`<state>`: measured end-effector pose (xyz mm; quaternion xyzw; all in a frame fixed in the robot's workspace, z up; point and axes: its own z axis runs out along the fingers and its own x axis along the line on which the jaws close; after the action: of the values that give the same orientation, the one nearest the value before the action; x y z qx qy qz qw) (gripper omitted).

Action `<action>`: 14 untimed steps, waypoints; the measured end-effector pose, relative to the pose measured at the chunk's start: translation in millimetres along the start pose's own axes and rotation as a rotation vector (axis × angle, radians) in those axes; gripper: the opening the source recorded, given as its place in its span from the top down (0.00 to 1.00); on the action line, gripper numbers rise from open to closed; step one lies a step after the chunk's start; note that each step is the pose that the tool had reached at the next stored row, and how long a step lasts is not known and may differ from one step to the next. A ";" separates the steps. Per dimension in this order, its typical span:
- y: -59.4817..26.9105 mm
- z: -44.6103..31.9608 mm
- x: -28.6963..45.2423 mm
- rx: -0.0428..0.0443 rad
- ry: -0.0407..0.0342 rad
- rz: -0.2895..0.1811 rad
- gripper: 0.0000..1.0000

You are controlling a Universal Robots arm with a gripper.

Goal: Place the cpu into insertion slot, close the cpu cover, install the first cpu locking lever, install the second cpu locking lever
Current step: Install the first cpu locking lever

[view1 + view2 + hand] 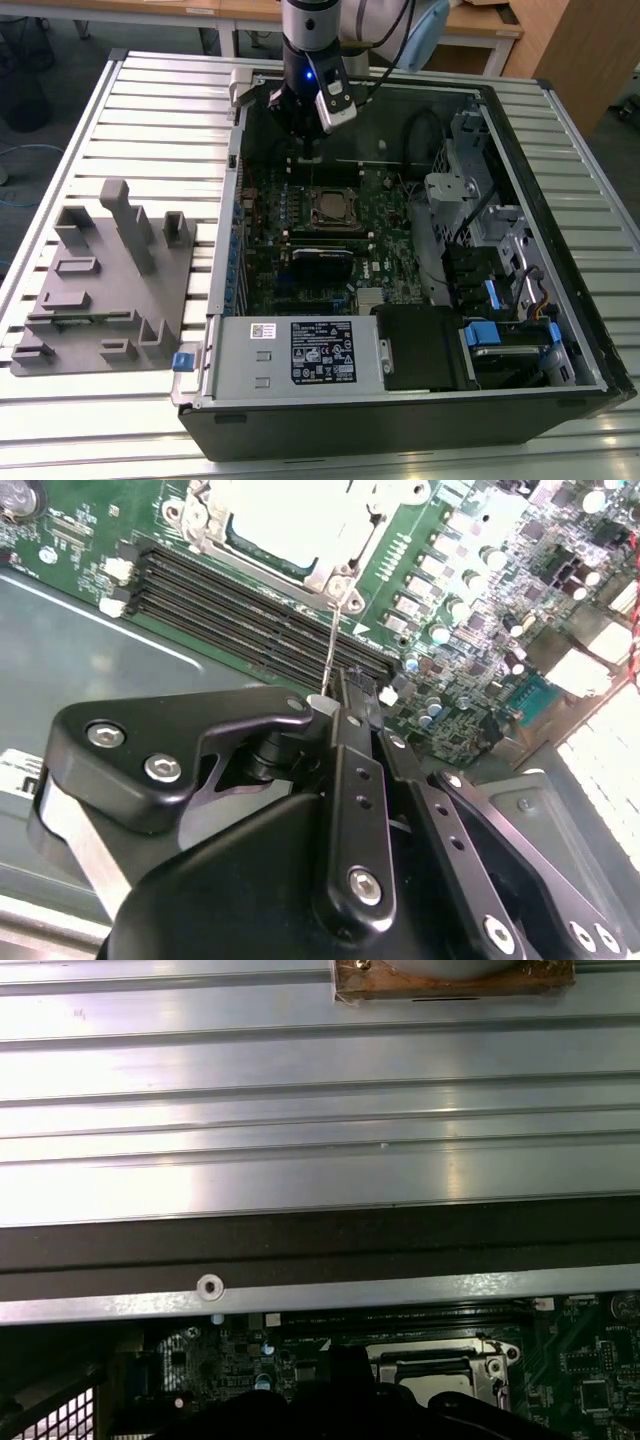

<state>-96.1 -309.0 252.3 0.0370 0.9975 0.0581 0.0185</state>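
While beside the insertion slot (331, 210), claw (345, 685) closed narrow
Tips pinch the thin wire locking lever (333, 630); cpu cover (318, 572) lies over the cpu (288, 520).

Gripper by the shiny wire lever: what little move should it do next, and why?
Probably ease the locking lever down toward the motherboard: its free end stands raised at the gripper tip, while the cpu cover already lies shut.
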 end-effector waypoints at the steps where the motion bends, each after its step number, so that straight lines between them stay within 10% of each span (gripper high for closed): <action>1: 0.1 0.1 -1.3 -0.0001 -0.0001 0.000 0.90; 14: 0.6 0.6 -8.4 -0.0001 -0.0001 0.000 0.90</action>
<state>-87.7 -309.0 252.1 0.0370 0.9975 0.0581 0.0185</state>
